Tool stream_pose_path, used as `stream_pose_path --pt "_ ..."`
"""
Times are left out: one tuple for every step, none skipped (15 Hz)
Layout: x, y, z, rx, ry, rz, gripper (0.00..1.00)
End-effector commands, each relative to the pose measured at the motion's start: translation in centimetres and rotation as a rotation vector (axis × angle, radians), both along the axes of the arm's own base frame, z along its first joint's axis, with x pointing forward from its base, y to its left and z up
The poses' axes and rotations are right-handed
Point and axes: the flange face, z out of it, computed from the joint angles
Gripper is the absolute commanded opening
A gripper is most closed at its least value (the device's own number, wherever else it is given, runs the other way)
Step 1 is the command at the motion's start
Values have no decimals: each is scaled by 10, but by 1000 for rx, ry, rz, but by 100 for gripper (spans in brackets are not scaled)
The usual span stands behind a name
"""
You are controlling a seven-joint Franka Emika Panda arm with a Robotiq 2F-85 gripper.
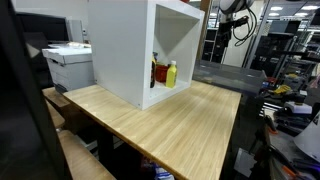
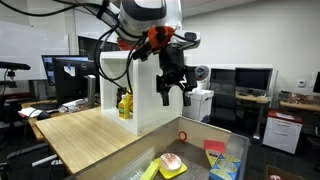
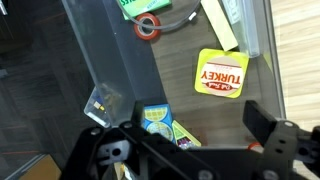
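Jaws hang high beyond white cubby [image 1: 125, 50] (bottles [image 1: 170, 73] inside).

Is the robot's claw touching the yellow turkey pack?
Apart. In an exterior view the gripper hangs open in the air, well above the turkey pack.

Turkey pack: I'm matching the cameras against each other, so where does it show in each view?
Exterior view: the turkey pack lies near the bottom edge, just right of centre, inside the bin.
Exterior view: not visible; the bin shows only as a grey strip right of the white box.
Wrist view: the pack sits right of centre, label up.
Shared landmark: the bin, in all three views.
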Motion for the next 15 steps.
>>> stream_pose_path --pt "-3 -2 -3 53 4 40 100" --pt "-3 -2 -3 61 3 46 100" --pt "-3 -2 -4 75 1 49 100" --pt "-3 -1 -4 81 -1 51 100" --pt "-2 -1 -4 89 -2 57 100" --pt "-2 0 -5 95 -5 63 100" --pt "-2 1 -6 103 -6 70 100" --pt "-2 2 -7 110 -7 75 100" --pt "-2 2 -7 114 -4 78 100" --pt "-3 1 -8 119 -1 77 100" --pt "-3 0 -9 122 2 76 100" --pt "-5 -1 -11 127 13 71 100" --pt "-5 -2 -12 127 16 68 100" --pt "-8 -7 -15 128 27 59 100" --pt "-8 -8 -16 125 27 56 100"
